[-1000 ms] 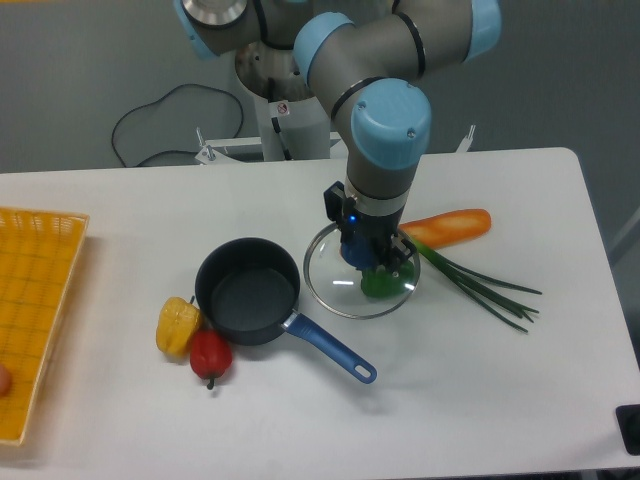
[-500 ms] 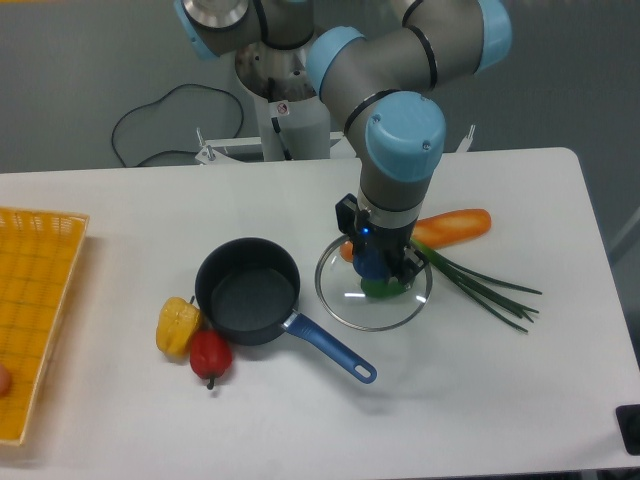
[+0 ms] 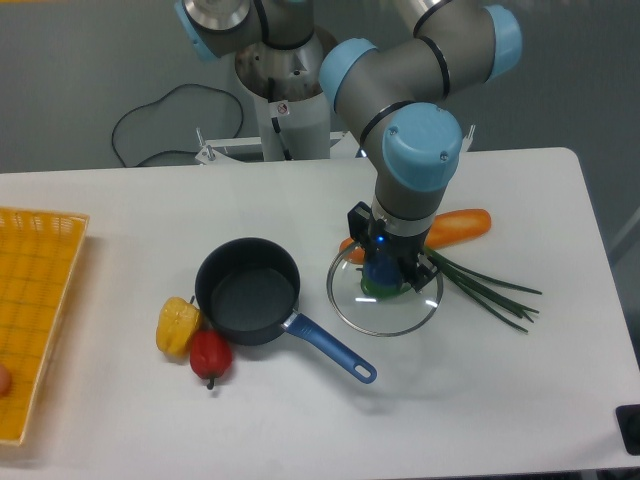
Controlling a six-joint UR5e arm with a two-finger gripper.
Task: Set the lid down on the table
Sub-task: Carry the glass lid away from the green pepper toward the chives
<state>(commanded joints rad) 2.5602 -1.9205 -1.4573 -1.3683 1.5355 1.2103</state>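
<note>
1. Six or so things sit on the white tabletop (image 3: 520,400), so going left to right: a yellow mesh tray (image 3: 35,300) hangs at the far left edge, well away from the action.
2. Next come a yellow pepper (image 3: 177,326) and a red pepper (image 3: 210,354), touching each other, right beside the dark saucepan (image 3: 248,291). The pan is open and empty, with its blue handle (image 3: 331,348) pointing toward the front right.
3. Just right of the pan is the lid (image 3: 385,296), a clear glass disc with a thin metal rim. The claw (image 3: 384,274) comes straight down on its middle and looks clenched on the knob, which is mostly hidden. Something green shows through the glass under it, can't tell what.
4. The lid hangs well above the tabletop; it looks roughly level.
5. Handling guess: glass is stiff, a bit heavy, slick and breakable, so the knob is the only sane place to hold, and it wants a gentle set-down.
6. Further right, a carrot (image 3: 452,227) lies just behind the lid and green onions (image 3: 487,291) fan out beside its right rim, pretty tight. Open room looks better toward the front.
</note>
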